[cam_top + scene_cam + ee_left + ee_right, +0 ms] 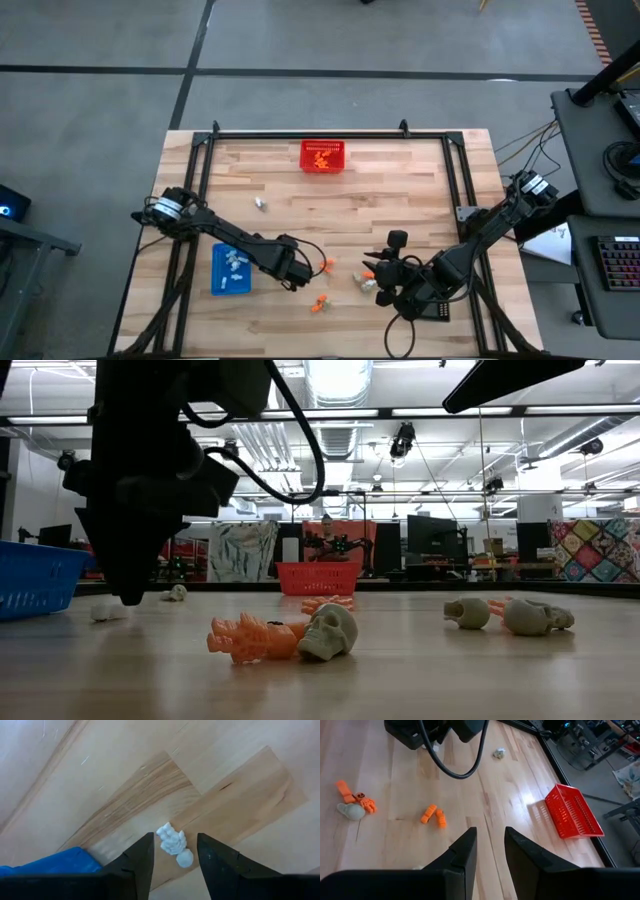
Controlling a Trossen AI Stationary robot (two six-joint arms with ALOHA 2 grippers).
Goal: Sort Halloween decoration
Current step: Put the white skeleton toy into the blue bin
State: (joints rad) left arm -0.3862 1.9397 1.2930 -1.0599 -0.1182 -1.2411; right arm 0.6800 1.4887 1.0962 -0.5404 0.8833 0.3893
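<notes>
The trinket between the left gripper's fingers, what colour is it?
White trinket, clearest in the left wrist view.

Grey floor (300, 40) with dark seams surrounds the pale wooden table (380, 200). A dark desk (600, 150) carrying a keyboard (622, 270) stands beside it. Beyond the table: open ceiling with ducts and a bright light strip (340, 380), monitors (435, 540), a patterned quilt (595, 550) hanging at one side

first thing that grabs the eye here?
The left gripper, fingers open, poised right over a tiny white trinket on the wood beside the blue tray. Next, in the low view, the pale skull lying against an orange trinket, with the red basket at the table's far edge.
</notes>
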